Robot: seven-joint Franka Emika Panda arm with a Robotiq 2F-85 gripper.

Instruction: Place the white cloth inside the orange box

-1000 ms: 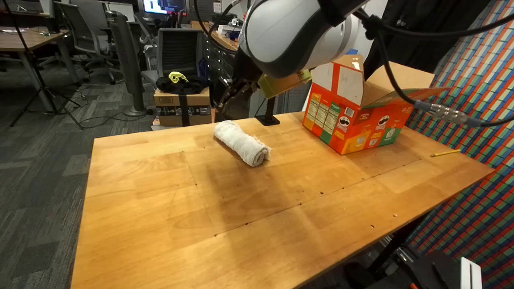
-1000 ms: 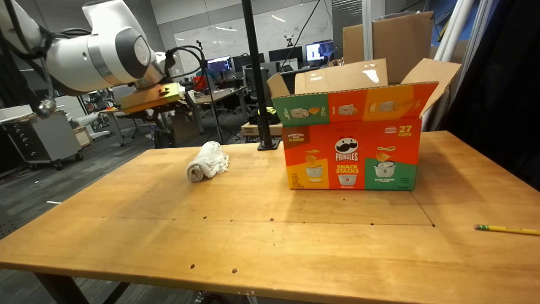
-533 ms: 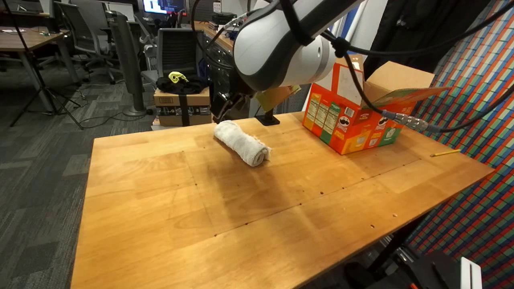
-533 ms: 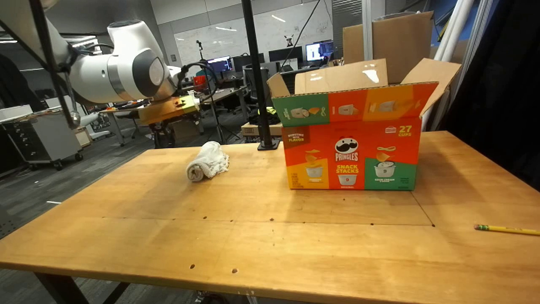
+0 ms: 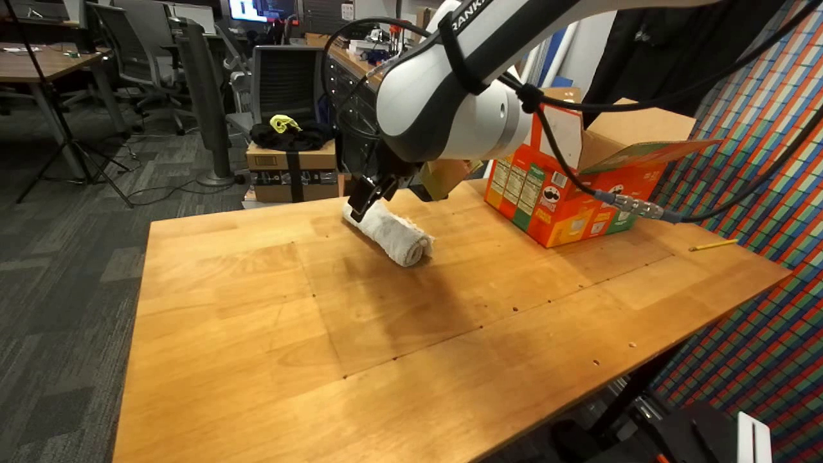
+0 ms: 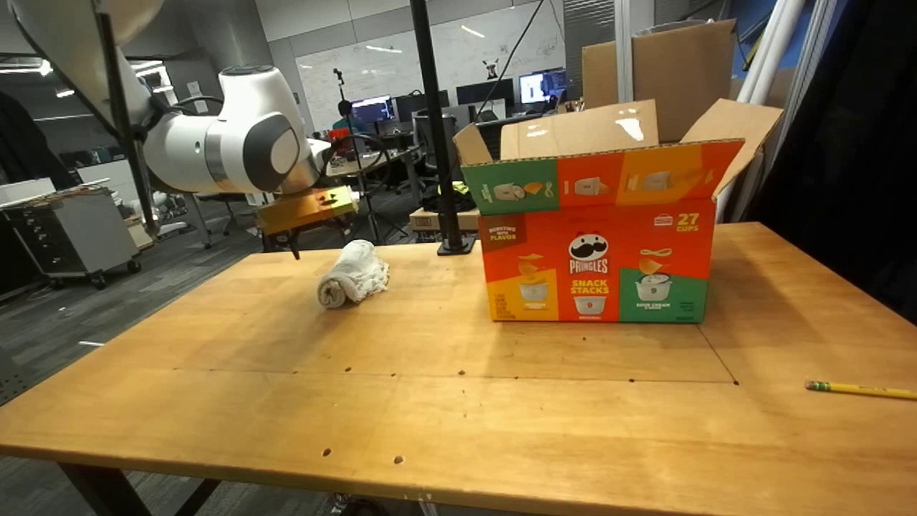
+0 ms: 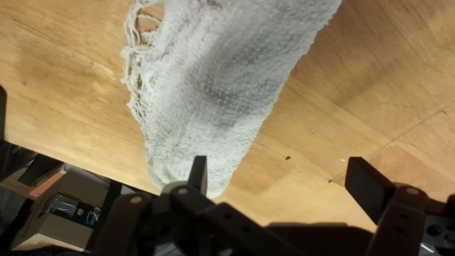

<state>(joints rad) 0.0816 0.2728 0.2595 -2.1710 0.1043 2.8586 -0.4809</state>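
See white cloth (image 7: 213,89), rolled, nubby, frayed along one side, near the far edge of the bench (image 5: 244,360) in both exterior views; see pincer (image 7: 277,160) spread wide.

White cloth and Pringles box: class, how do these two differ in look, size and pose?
The white cloth is plain; the Pringles box carries orange and green print. The white cloth is much smaller than the Pringles box. The white cloth lies rolled up; the Pringles box stands upright, open at the top. Both rest on the wooden table.
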